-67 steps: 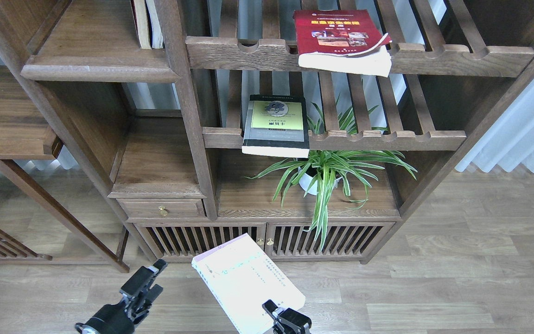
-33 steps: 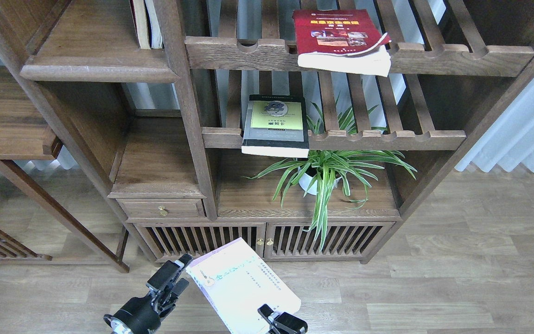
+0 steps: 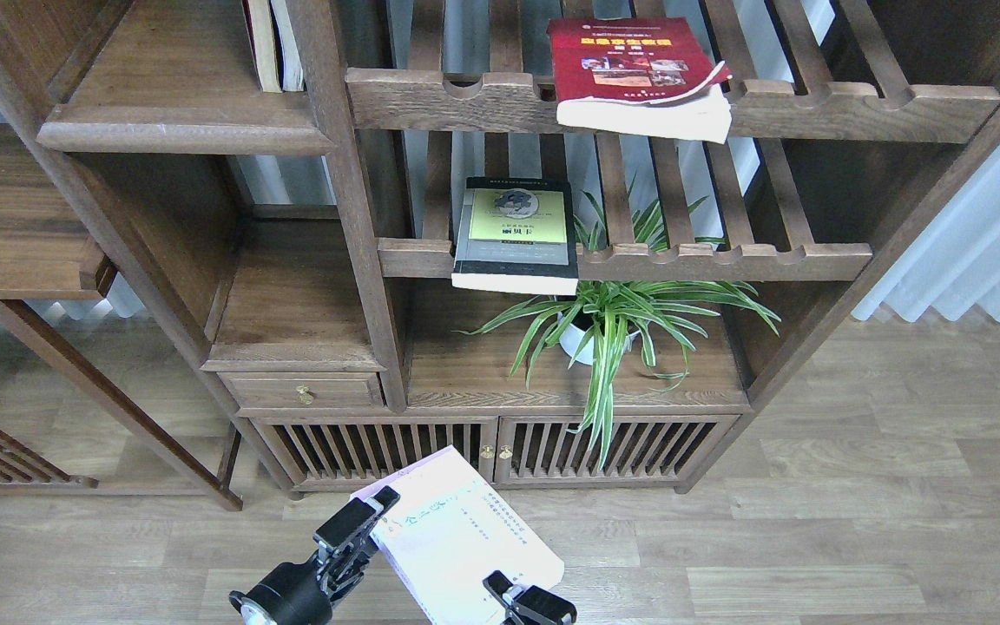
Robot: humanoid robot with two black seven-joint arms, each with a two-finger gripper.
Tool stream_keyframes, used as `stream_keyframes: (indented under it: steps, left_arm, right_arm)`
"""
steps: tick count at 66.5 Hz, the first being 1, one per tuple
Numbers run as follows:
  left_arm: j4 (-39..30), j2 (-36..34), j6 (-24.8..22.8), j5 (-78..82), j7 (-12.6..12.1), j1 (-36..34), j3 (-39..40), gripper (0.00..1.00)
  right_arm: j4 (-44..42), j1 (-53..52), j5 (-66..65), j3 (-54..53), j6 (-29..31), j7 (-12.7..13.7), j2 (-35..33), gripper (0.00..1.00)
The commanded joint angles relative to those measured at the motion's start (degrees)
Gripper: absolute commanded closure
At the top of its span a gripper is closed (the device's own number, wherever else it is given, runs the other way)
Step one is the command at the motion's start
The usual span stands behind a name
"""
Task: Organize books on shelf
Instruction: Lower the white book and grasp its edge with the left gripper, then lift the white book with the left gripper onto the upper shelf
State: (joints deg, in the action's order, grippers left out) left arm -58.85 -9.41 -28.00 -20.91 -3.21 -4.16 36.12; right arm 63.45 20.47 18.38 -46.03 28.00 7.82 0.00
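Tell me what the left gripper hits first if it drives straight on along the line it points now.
The left gripper points up and right, and its fingertips already sit at the left edge of the white-lavender paperback book. That book would be met first, almost at once, though depth is hard to judge from this one view.

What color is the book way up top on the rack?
Red, with yellow title lettering, seen in the head view.

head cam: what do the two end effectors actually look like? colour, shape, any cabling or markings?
Both are matte black. The left gripper has two long flat bar-like fingers on a thick cylindrical wrist, with a pale round cap at the wrist's near end. The right gripper shows as a blocky black body with short fingers, cropped by the frame edge. No loose cables, labels or sleeves are visible.
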Motion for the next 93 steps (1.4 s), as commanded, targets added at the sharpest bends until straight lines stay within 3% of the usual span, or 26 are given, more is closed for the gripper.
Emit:
stream_keyframes:
  steps: [1, 20, 28, 48, 50, 53, 56, 57, 58, 59, 77, 93]
  left_arm:
    - [0.0, 0.0, 0.0, 0.1, -0.3, -0.1, -0.8, 0.36]
    - [-0.1, -0.5, 0.0, 0.3, -0.7, -0.4, -1.8, 0.63]
    - [0.0, -1.3, 0.0, 0.3, -0.2, -0.7, -1.8, 0.9]
    - [-0.4, -2.5, 0.0, 0.3, -0.6, -1.5, -1.9, 0.95]
    - [-0.5, -2.6, 0.0, 0.3, -0.7, -1.5, -1.9, 0.95]
    - [-0.7, -3.1, 0.0, 0.3, -0.7, -1.4, -1.7, 0.95]
    - [-1.0, -3.6, 0.0, 0.3, -0.8, -1.3, -1.0, 0.95]
    - [-1.2, -4.1, 0.0, 0.3, -0.9, -1.2, -0.5, 0.95]
    - [-1.4, -4.5, 0.0, 0.3, -0.9, -1.2, -0.3, 0.95]
    - [-1.4, -4.7, 0.0, 0.3, -1.0, -1.2, -0.2, 0.95]
    - [-7.9, -15.8, 0.0, 0.2, -2.1, -0.1, 8.4, 0.96]
    - [-20.8, -31.2, 0.0, 0.3, -2.5, 3.2, 22.0, 0.96]
  right_arm:
    - [0.0, 0.0, 0.0, 0.1, 0.0, 0.0, 0.0, 0.92]
    - [-0.1, 0.1, -0.7, 0.0, 0.0, 0.0, 0.0, 0.91]
    - [-0.1, 0.0, -0.8, 0.0, 0.0, 0.0, 0.0, 0.91]
    - [-0.1, 0.2, -1.0, 0.1, 0.0, 0.0, 0.0, 0.9]
    - [-0.1, 0.2, -1.1, 0.1, 0.0, -0.1, 0.0, 0.87]
    - [-0.1, 0.2, -1.4, 0.2, 0.0, -0.1, 0.0, 0.7]
    - [0.0, 0.0, -2.4, 0.4, 0.0, -0.1, 0.0, 0.42]
    - [0.0, -0.2, -3.3, 0.6, 0.0, -0.1, 0.0, 0.18]
    - [0.1, -0.2, -4.0, 0.7, 0.0, -0.1, 0.0, 0.04]
    - [0.0, -0.2, -4.5, 0.8, 0.0, -0.1, 0.0, 0.0]
    - [-0.1, -0.6, -6.3, 1.1, 0.0, -0.8, 0.0, 0.0]
    - [-1.8, -1.2, -6.7, 1.1, 0.0, -0.8, 0.0, 0.0]
